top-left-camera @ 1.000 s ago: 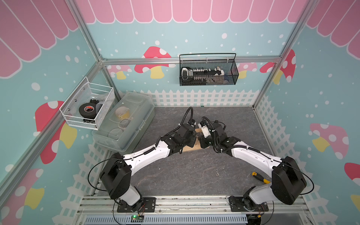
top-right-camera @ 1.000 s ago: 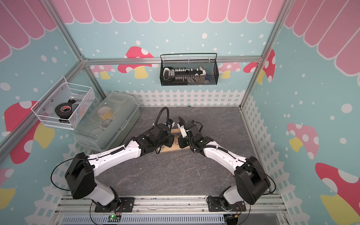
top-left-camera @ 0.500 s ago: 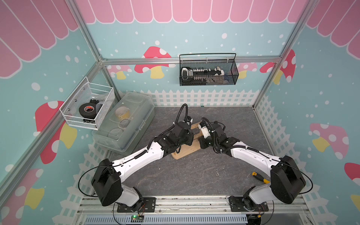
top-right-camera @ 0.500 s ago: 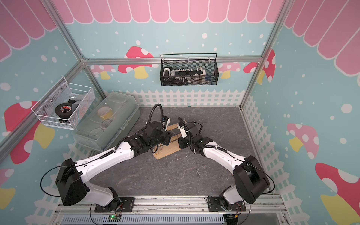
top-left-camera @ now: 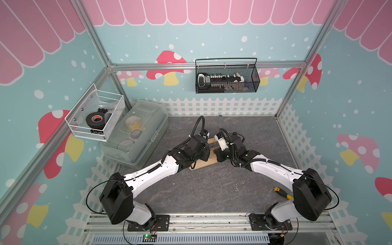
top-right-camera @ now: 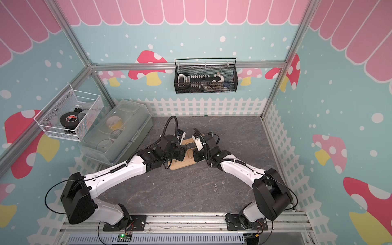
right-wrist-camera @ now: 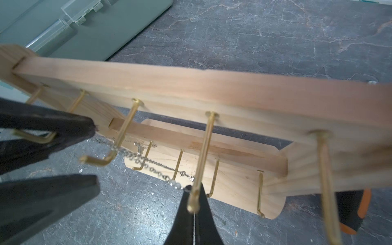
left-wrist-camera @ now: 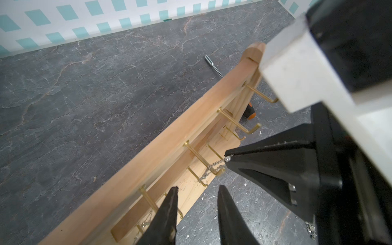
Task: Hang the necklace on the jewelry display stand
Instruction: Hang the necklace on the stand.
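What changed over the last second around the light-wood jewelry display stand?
The left arm swung its elbow outward, away from the right arm, baring more of the light-wood jewelry display stand base. The left gripper is open by the pegs, nothing between its jaws. Unchanged: the right gripper, shut on the thin silver chain necklace lying across a gold peg, and the stand.
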You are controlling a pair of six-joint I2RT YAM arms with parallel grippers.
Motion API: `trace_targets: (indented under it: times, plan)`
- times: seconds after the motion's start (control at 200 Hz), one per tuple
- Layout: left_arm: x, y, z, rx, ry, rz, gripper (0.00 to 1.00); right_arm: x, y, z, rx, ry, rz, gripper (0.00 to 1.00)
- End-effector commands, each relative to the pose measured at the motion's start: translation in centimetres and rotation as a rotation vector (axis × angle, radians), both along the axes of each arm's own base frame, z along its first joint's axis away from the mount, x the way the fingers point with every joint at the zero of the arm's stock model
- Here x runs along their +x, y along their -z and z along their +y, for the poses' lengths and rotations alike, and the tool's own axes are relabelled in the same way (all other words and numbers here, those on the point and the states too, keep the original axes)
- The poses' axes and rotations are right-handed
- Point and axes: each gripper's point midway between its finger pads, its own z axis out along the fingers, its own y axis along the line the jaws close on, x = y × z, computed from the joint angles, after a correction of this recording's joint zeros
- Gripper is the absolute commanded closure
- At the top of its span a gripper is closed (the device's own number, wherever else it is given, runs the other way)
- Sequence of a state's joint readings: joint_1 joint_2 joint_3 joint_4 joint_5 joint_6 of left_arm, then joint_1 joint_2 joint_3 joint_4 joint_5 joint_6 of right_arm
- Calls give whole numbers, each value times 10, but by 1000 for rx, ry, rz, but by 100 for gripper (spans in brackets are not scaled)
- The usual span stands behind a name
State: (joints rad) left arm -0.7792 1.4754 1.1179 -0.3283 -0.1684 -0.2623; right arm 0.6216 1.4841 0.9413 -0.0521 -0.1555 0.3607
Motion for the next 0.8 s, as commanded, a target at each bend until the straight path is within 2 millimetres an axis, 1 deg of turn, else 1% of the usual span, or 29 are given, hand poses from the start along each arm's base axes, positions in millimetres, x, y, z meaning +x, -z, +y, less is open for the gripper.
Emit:
trace_targets:
  times: [0.0, 0.255, 0.445, 0.58, 0.63, 0.64, 0.65, 0.675, 0.695, 0.705, 0.725, 0.795]
  plan:
    - [3, 0, -1, -18, -3, -5, 65, 0, 6, 2, 18, 1, 20, 97]
    - [-7, 5, -2, -31, 26, 33, 53, 3, 6, 3, 15, 4, 17, 97]
    - [-10, 7, 0, -16, 32, 44, 51, 2, 7, 6, 23, -4, 22, 97]
    - [-11, 10, -2, -13, 41, 60, 48, 1, 6, 7, 28, -11, 24, 97]
    - [-12, 10, -2, -14, 44, 60, 45, 1, 6, 7, 28, -9, 23, 97]
    - [-12, 10, -2, -15, 44, 60, 44, 1, 5, 7, 28, -9, 21, 97]
    - [-12, 9, -2, -16, 44, 60, 41, 1, 6, 7, 28, -9, 20, 97]
    - [-13, 9, -2, -18, 46, 60, 27, 0, 6, 7, 26, -8, 22, 97]
    - [-13, 8, -2, -19, 48, 60, 14, 0, 6, 7, 26, -8, 20, 97]
    - [-14, 8, -2, -20, 50, 60, 10, 1, 5, 7, 26, -7, 19, 97]
    - [-14, 6, -2, -24, 53, 60, 8, 1, 6, 6, 24, -5, 20, 97]
    - [-16, 3, -1, -33, 52, 57, 9, 1, 6, 6, 23, -3, 17, 97]
